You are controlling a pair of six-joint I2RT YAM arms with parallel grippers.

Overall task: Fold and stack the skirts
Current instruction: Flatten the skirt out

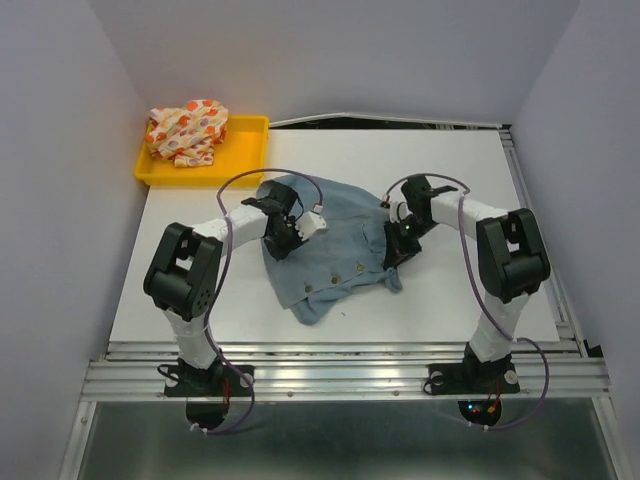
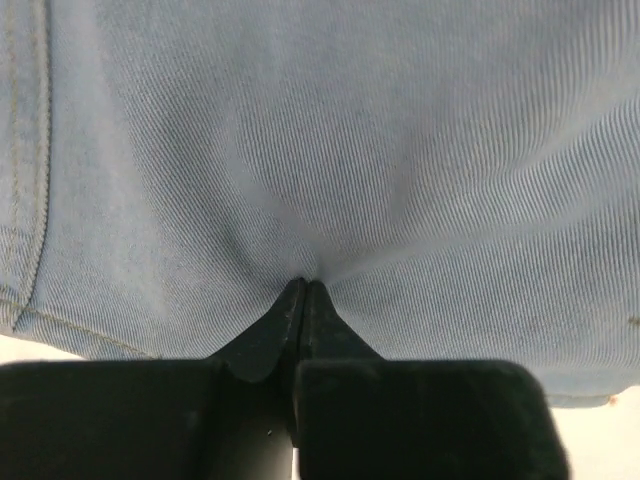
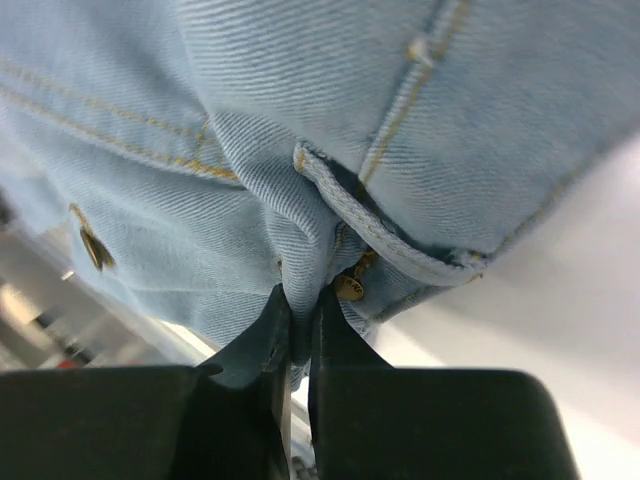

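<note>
The light-blue denim skirt [image 1: 335,245] lies rumpled in the middle of the white table, its button front toward the near edge. My left gripper [image 1: 277,240] is shut on a pinch of its cloth at the left side; in the left wrist view [image 2: 303,285] denim fills the frame. My right gripper [image 1: 397,250] is shut on a fold of the skirt's right edge near a brass button [image 3: 349,288]; the right wrist view [image 3: 300,300] shows cloth between the fingers. The white spotted skirt [image 1: 187,130] lies crumpled in the yellow tray.
The yellow tray [image 1: 245,140] stands at the table's far left corner. The white table [image 1: 470,170] ends at a metal rail along the near edge. Grey walls enclose the left, right and back.
</note>
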